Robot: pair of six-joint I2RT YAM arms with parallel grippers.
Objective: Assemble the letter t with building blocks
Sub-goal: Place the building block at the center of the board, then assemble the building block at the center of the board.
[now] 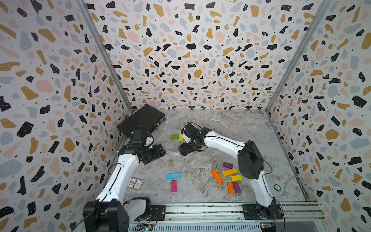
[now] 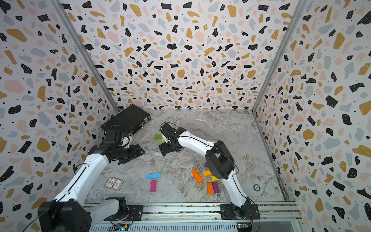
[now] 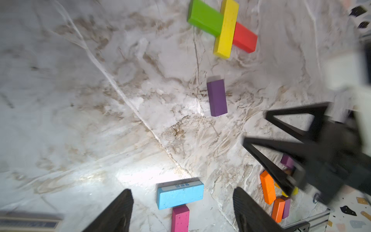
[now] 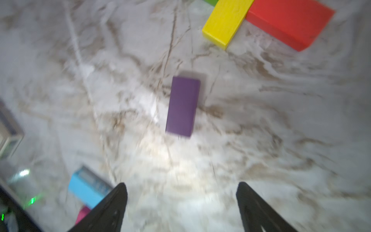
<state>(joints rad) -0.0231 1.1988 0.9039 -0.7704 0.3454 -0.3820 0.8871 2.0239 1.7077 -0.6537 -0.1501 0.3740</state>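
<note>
Nearest to the robot's base, a pink block lies flat with one short end just beside the long side of a blue block. On the robot's right there is a loose group of orange, yellow and purple blocks, some of them touching. Further out, both arms hang over the middle of the marble table. The left gripper has its fingers spread with nothing between them. The right gripper is also spread wide and empty, above a single purple block that lies alone on its broad face. Farthest away is the figure: a yellow block with a green block against one long side and a red block against the other, which makes a cross. The purple block is near one end of the yellow block and roughly in line with it, but apart. The blocks look stiff, light and painted, so I judge they will not bend or break. However, the smooth paint may slip, and a light piece slides easily when touched. The best hold is probably across the two long sides at the middle, fingers low near the table, without pushing the figure.
</note>
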